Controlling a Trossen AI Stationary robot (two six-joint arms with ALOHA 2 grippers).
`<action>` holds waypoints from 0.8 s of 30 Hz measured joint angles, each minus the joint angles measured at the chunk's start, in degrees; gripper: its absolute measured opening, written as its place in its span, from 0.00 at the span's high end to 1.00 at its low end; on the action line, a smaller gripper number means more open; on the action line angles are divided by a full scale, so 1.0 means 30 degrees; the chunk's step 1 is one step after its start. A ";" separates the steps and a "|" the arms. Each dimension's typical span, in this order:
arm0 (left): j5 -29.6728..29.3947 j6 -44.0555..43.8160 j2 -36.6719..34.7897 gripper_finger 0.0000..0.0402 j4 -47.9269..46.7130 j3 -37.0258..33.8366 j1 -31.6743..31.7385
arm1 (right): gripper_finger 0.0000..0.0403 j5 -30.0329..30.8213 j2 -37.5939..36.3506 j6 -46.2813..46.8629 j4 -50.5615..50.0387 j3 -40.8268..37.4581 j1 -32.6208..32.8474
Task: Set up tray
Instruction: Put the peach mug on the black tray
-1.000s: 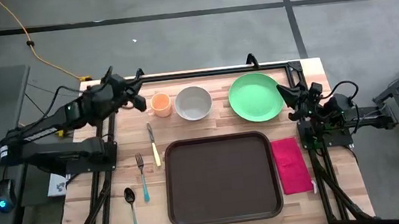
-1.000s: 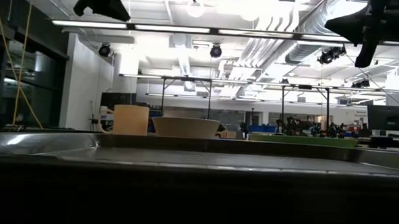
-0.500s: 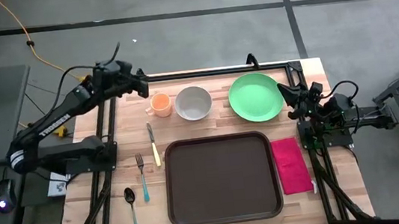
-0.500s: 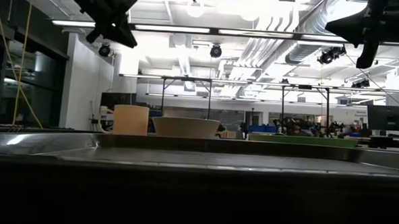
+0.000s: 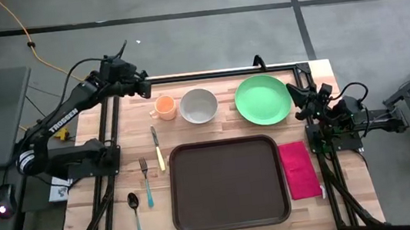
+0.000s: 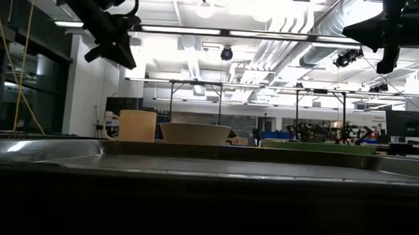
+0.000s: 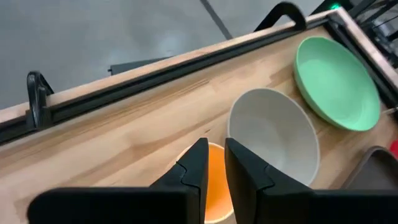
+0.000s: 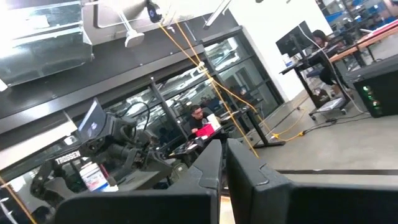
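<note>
The dark brown tray (image 5: 228, 183) lies flat on the table at the near middle; its rim fills the low view (image 6: 207, 163). My left gripper (image 5: 142, 87) hangs part open and empty above the far left of the table, pointing down at a slant toward the orange cup (image 5: 164, 106). It also shows in the low view (image 6: 123, 57) and its own wrist view (image 7: 214, 152). My right gripper (image 5: 293, 93) waits shut and empty at the table's right edge, beside the green plate (image 5: 263, 99).
A white bowl (image 5: 198, 106) stands between cup and plate along the far edge. A knife (image 5: 158, 147), fork (image 5: 146, 181) and spoon (image 5: 136, 216) lie left of the tray. A magenta napkin (image 5: 299, 168) lies right of it.
My left gripper has moved a little toward the table's far edge and come down toward the orange cup, tipping its fingers downward while the arm's elbow rose. Nothing on the table has moved.
</note>
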 joint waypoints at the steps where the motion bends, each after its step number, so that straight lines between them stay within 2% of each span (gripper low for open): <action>1: 0.0002 0.0006 0.0134 0.79 0.0021 0.0000 -0.0006 | 1.00 0.0048 0.0000 0.0000 -0.0005 0.0000 0.0004; 13: 0.0008 -0.0051 0.2240 0.79 -0.1115 0.0161 -0.0007 | 1.00 0.0203 0.0000 -0.0007 -0.0277 0.0007 0.0000; 24: -0.1055 0.0474 0.4963 0.79 -0.5652 0.3740 -0.0015 | 1.00 0.0786 0.0000 -0.0007 -0.0831 0.0007 -0.0001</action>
